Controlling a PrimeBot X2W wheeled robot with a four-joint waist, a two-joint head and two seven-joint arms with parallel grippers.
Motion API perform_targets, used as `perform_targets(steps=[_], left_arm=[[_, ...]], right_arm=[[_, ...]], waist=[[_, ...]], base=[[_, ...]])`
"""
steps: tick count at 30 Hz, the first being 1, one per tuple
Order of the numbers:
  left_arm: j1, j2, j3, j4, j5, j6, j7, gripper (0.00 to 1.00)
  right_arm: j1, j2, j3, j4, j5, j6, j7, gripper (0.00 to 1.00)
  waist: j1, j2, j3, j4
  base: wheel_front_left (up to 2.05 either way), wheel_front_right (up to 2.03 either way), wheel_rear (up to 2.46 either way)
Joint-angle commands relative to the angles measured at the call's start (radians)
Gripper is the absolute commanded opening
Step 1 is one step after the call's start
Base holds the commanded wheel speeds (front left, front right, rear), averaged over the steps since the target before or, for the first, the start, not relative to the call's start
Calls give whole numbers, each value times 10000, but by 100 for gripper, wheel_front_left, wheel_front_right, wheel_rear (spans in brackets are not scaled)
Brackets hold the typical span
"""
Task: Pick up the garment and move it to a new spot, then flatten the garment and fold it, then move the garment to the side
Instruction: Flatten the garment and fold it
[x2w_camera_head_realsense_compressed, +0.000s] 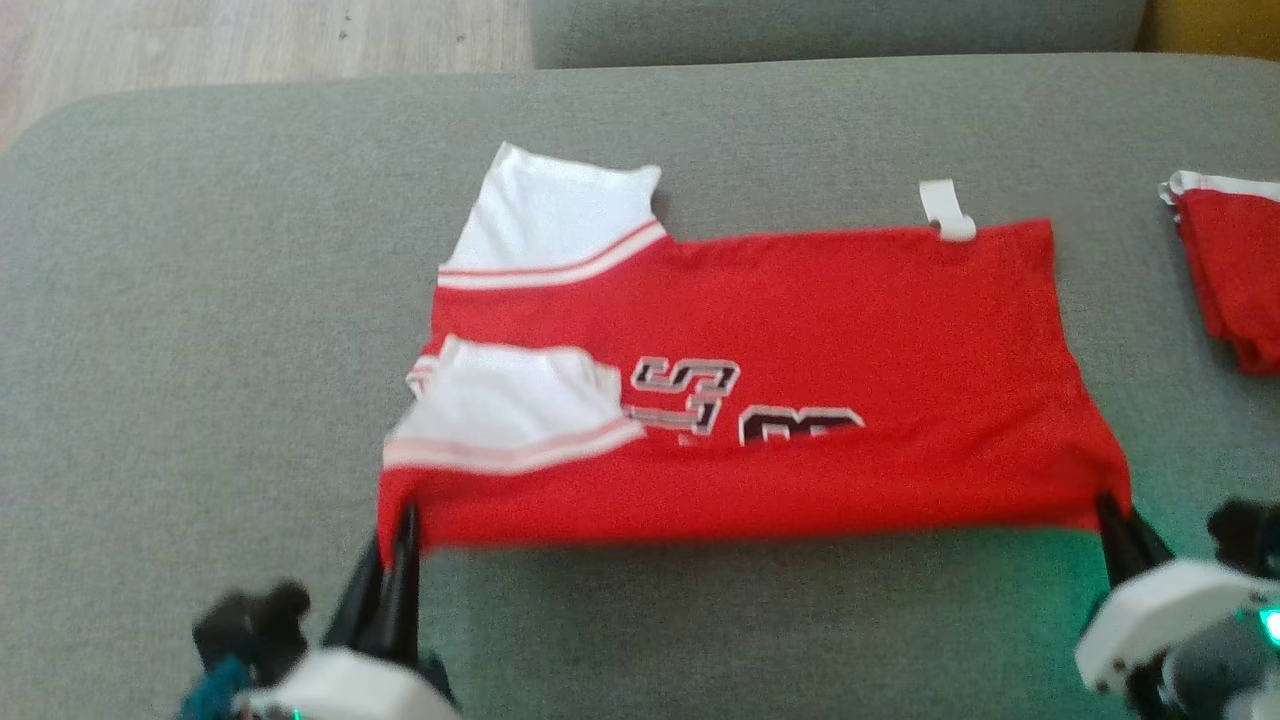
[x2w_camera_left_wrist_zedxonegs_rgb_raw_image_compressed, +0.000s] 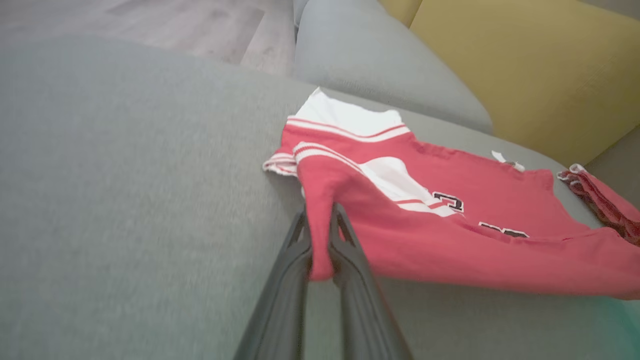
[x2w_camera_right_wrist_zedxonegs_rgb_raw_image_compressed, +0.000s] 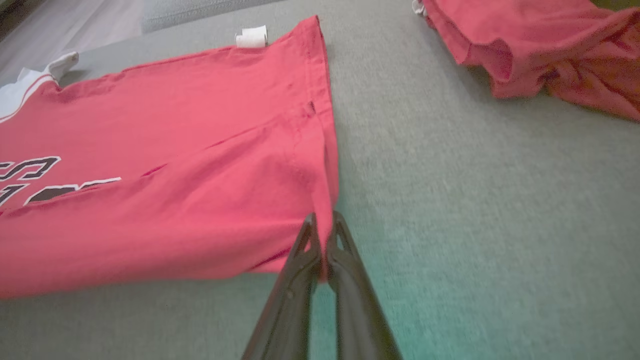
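I've got the red jersey with white sleeves (x2w_camera_head_realsense_compressed: 800, 320) spread on the grey fabric couch cushion (x2w_camera_head_realsense_compressed: 200, 300), left gripper (x2w_camera_left_wrist_zedxonegs_rgb_raw_image_compressed: 320, 220) and right gripper (x2w_camera_right_wrist_zedxonegs_rgb_raw_image_compressed: 324, 222) each pinched tight on one of its near corners.

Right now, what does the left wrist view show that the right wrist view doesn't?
Left wrist view, not the right: the left gripper shut on the shirt at its sleeve-end corner, the folded sleeve on its chest, and a yellow cushion. Right wrist view, not the left: the right gripper shut on the hem corner. Both: the shirt lying on the grey sofa, its white tag, and a second red garment beside it.
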Motion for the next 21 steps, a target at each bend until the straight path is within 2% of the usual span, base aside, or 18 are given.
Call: perform_targets(steps=[1, 5, 8, 9, 10, 11, 17, 20, 21], left_arm=[[-56, 188, 338, -415, -99, 132, -32, 0], [664, 73, 125, -305, -258, 219, -75, 0], [756, -20, -24, -61, -343, 142, -25, 0], [740, -31, -38, 14, -340, 138, -26, 26], [715, -27, -44, 84, -323, 142, -26, 47], [684, -8, -32, 139, -314, 143, -22, 100], [161, 474, 283, -71, -72, 151, 26, 100], [-623, 1001, 537, -322, 209, 68, 286, 100], [-1440, 1414, 701, -478, 437, -52, 623, 100]], right_arm=[[-48, -93, 111, -540, 77, -7, 81, 0], [628, -93, 92, -728, 268, -7, 252, 0], [813, -93, 27, -621, 260, -7, 292, 41], [836, -93, 29, -595, 213, -7, 278, 92], [838, -93, 37, -575, 194, -7, 251, 100], [838, -93, 51, -558, 190, -7, 236, 100], [683, -93, -129, -915, 183, -7, 40, 100], [336, -93, -189, -1348, 86, -7, -75, 100], [-26, -93, -122, -1643, 16, -7, -122, 100]], waist=[[3, -1, 0, -23], [3, -1, -35, -77], [3, -1, -68, -101], [3, -1, -71, -109], [3, -1, -75, -120], [3, -1, -80, -133], [3, -1, -90, -213], [3, -1, -11, -288], [3, -1, 120, -367]], base=[[0, 0, 0], [0, 0, 0], [0, 0, 0], [0, 0, 0], [0, 0, 0], [0, 0, 0], [0, 0, 0], [0, 0, 0], [0, 0, 0]])
